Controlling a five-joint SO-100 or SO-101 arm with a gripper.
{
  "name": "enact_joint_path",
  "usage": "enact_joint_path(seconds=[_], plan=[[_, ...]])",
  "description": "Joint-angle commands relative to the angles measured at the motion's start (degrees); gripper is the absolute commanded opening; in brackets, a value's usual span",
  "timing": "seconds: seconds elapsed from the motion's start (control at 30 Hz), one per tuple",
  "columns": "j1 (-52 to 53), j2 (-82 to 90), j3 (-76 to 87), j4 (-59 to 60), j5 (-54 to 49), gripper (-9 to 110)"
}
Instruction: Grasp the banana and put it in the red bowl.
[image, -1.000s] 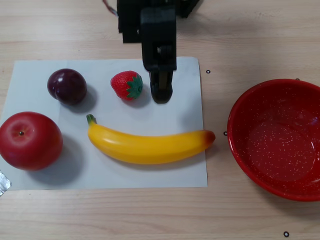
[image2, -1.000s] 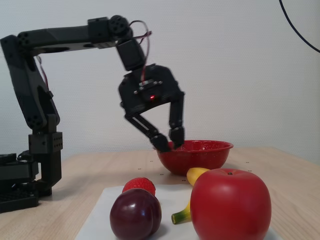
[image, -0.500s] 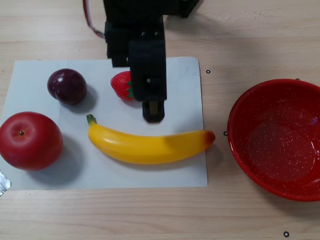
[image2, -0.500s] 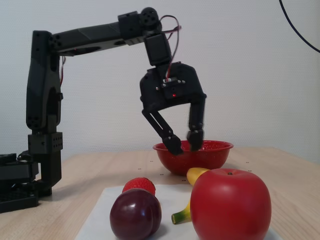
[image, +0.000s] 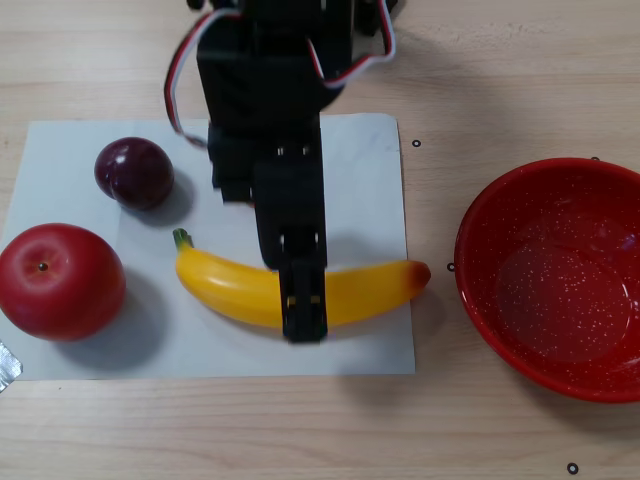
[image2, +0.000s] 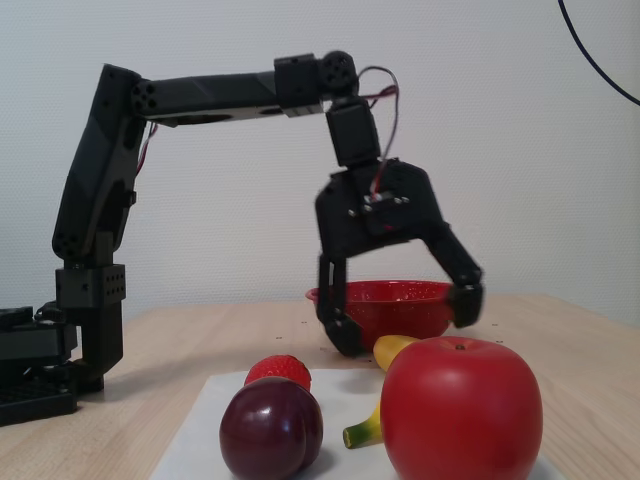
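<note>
The yellow banana lies on a white paper sheet, green stem to the left and orange-red tip to the right in the other view. In the fixed view, part of the banana shows behind the apple. My gripper hangs over the banana's middle with its jaws spread wide to either side of it. In the fixed view the gripper is open and holds nothing. The empty red bowl stands on the table to the right of the sheet. It also shows in the fixed view, behind the gripper.
A red apple and a dark plum sit on the sheet's left part. A strawberry shows only in the fixed view. The arm's base stands at the left there.
</note>
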Motion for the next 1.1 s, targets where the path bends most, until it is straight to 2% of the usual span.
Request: enact_joint_path(seconds=[0.0, 0.37, 0.73, 1.07], plan=[[-0.62, 1.85, -7.56, -2.99, 0.53, 50], [-0.62, -6.50, -14.50, -4.04, 0.79, 53], [0.00, -9.49, -16.61, -1.05, -0.18, 49], [-0.26, -9.76, -16.79, 0.70, -0.70, 35]])
